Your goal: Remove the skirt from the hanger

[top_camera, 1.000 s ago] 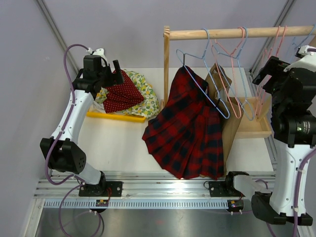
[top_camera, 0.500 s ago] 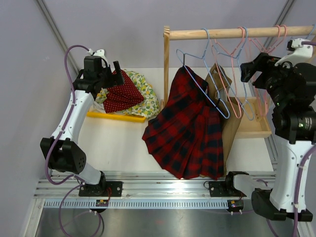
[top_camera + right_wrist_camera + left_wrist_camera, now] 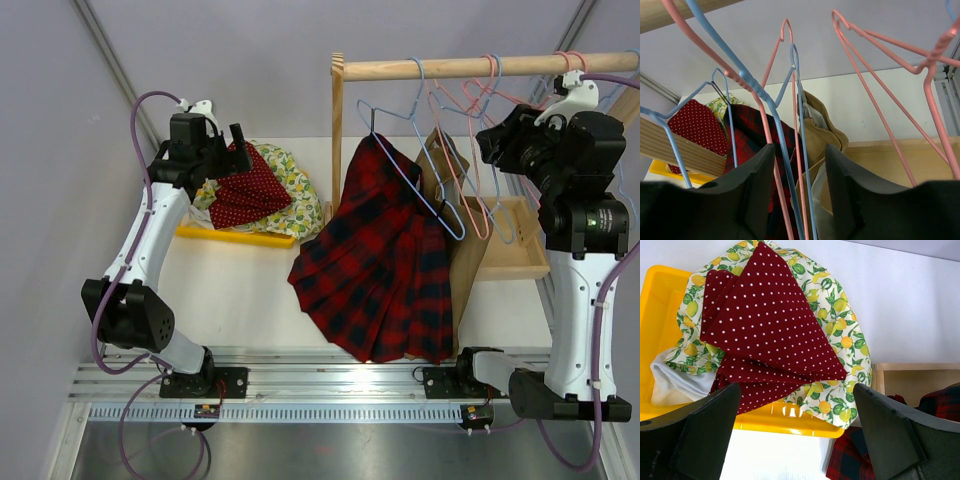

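Yellow tray (image 3: 660, 295) at the far left holds a red white-dotted garment (image 3: 770, 335) on a lemon-print one (image 3: 840, 325). The left gripper (image 3: 796, 405) hovers above them, jaws spread wide and holding nothing. In the middle, the skirt (image 3: 380, 270) hangs tilted on the hanger (image 3: 420, 188), which is hooked over the wooden rail (image 3: 470, 66), its hem spread on the table (image 3: 240, 290). At the right, the right gripper (image 3: 799, 155) is up among the hangers. Its jaws are apart, with a pink wire (image 3: 793, 100) and a blue wire running between them, unclamped.
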Robot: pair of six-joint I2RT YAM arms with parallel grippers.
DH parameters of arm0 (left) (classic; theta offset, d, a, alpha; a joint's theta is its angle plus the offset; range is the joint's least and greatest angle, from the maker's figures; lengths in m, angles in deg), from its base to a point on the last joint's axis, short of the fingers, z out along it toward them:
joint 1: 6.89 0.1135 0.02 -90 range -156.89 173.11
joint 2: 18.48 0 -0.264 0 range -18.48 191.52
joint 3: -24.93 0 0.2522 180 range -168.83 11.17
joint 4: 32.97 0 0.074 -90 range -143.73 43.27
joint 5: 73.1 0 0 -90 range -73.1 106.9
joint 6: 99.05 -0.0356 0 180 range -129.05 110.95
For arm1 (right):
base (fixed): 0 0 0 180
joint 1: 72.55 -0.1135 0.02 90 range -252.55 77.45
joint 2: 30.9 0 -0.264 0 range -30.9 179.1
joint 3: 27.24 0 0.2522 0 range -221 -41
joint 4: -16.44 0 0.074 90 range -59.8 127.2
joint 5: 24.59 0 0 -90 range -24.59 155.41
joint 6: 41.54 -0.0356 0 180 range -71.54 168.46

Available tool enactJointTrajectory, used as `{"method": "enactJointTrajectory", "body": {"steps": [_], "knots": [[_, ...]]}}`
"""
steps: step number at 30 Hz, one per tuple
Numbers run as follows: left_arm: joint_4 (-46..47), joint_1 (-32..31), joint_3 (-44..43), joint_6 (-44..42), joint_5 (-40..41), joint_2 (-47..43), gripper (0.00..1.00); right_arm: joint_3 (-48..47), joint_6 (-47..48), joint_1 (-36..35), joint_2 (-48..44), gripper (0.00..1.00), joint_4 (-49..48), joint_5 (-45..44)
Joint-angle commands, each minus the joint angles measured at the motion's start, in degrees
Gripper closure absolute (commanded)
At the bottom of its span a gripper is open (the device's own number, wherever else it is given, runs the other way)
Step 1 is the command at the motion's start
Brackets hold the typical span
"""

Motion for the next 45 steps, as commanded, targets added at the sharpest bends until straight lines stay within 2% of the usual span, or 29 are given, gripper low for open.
{"method": "enactJointTrajectory", "body": {"steps": [1,6,9,10,11,13,18,21,29,33,37,42,45], "knots": [[2.8,-0.1,0.6,-0.3,-1.3,-2.5,0.01,1.0,-0.3,0.2,-0.8,0.5,-2.9,1.3],[2.8,-0.1,0.6,-0.3,-1.5,-2.6,0.01,2.8,-0.4,0.2,-1.1,0.54,-3.4,1.5],[2.8,-0.1,0.6,-0.4,-1.5,-2.6,0.01,3.5,-0.4,0.2,-1.1,0.63,-3.6,1.5],[2.8,-0.1,0.6,-0.4,-1.5,-2.6,0.01,3.6,-0.3,0.2,-1.0,0.67,-3.7,1.6],[2.8,-0.1,0.5,-0.4,-1.5,-2.6,0.01,3.6,-0.3,0.2,-0.8,0.86,-3.6,1.7],[3.0,-0.1,0.8,-0.6,-1.5,-2.9,0.01,3.5,-0.5,0.2,-0.8,1.0,-3.6,1.8],[5.8,-0.7,1.9,-1.0,-1.6,-5.6,0.01,1.9,-0.5,0.2,-1.5,1.0,-3.6,0.5],[5.6,-3.8,0.0,-3.6,1.7,-7.7,0.01,-2.2,-0.2,0.2,-1.1,1.0,-2.2,-0.2],[0.4,-17.9,-20.7,-9.3,5.6,-9.1,0.01,-10.8,1.0,0.2,-2.9,1.0,0.0,-3.9],[-1.0,-22.3,-26.9,-9.0,-0.9,-10.5,0.01,-10.1,1.1,0.2,-5.0,1.0,0.5,-4.5],[1.8,-30.2,-25.3,-9.8,-11.9,-12.7,0.01,-7.3,0.8,0.2,-9.0,1.0,0.6,-6.0],[8.9,-39.7,-18.9,-8.8,-16.2,-13.4,0.01,-3.9,-0.2,0.2,-11.9,1.0,0.8,-5.7],[12.7,-47.0,-15.3,-7.9,-16.1,-11.4,0.01,-2.6,-1.0,0.2,-13.1,1.0,1.3,-4.9]]}}
